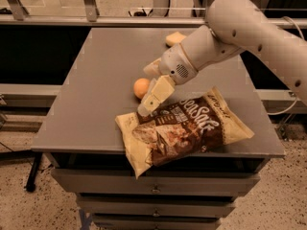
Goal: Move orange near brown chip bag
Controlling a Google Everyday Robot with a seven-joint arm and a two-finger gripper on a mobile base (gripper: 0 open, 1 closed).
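Note:
The orange (141, 87) sits on the grey table (96, 80), just behind the upper left part of the brown chip bag (184, 128). The bag lies flat at the front of the table, with one corner hanging over the front edge. My gripper (147, 92) reaches in from the right. It is open, with one finger (154, 97) just in front of the orange, its tip at the bag's edge, and the other finger (152, 67) behind the orange. The orange lies between the fingers, near their tips.
A pale yellow sponge (175, 38) lies at the back of the table, behind my arm. The table has drawers (153, 188) below its front edge. A rail and glass partition run behind the table.

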